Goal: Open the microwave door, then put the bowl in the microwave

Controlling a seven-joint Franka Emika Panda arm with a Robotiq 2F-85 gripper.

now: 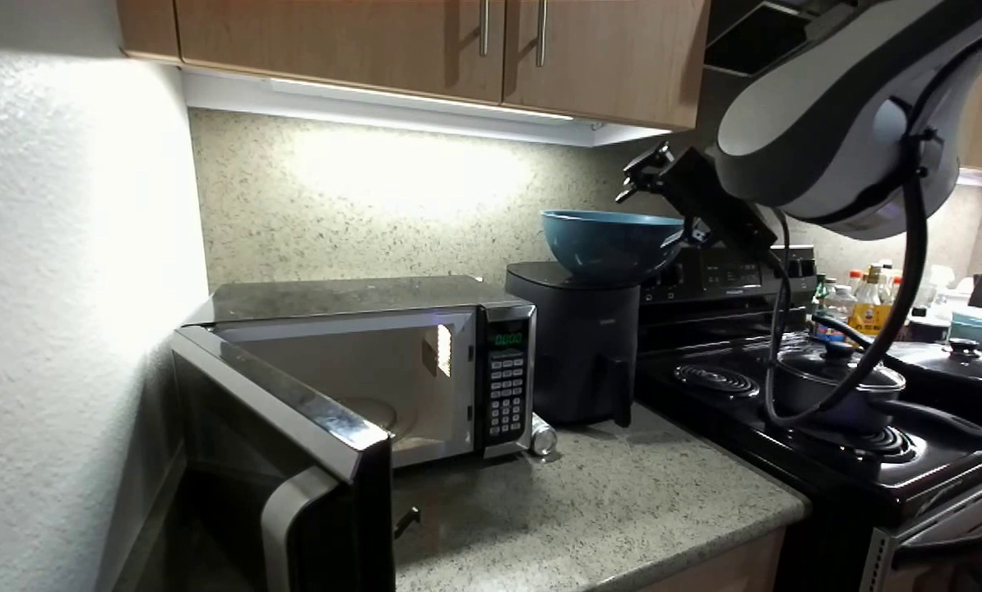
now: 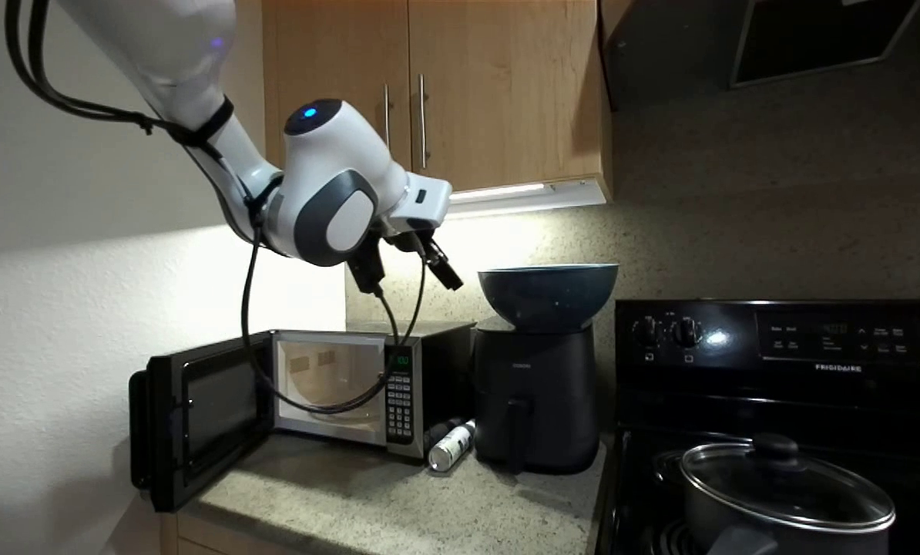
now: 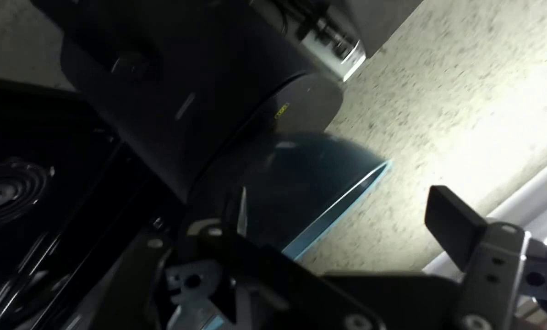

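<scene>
The microwave (image 1: pixel 359 298) stands on the counter, and it also shows in an exterior view (image 2: pixel 446 370). Its microwave door (image 1: pixel 269 403) is swung wide open toward the wall, as an exterior view (image 2: pixel 217 401) also shows. The teal-blue bowl (image 1: pixel 610 247) sits upright on a black air fryer right of the microwave in both exterior views (image 2: pixel 548 297). My gripper (image 1: pixel 662 205) is open, short of the bowl's rim. In the wrist view the bowl (image 3: pixel 296 188) and its rim lie beyond the spread fingers of the gripper (image 3: pixel 340 213). No finger touches the bowl.
The black air fryer (image 2: pixel 537 393) stands between microwave and stove (image 2: pixel 737 385). A small bottle (image 2: pixel 452 447) lies between microwave and air fryer. Wooden cabinets (image 1: pixel 359 49) hang above. A lidded pot (image 2: pixel 787 493) is on the stove. The arm's cable (image 1: pixel 910 271) hangs in a loop.
</scene>
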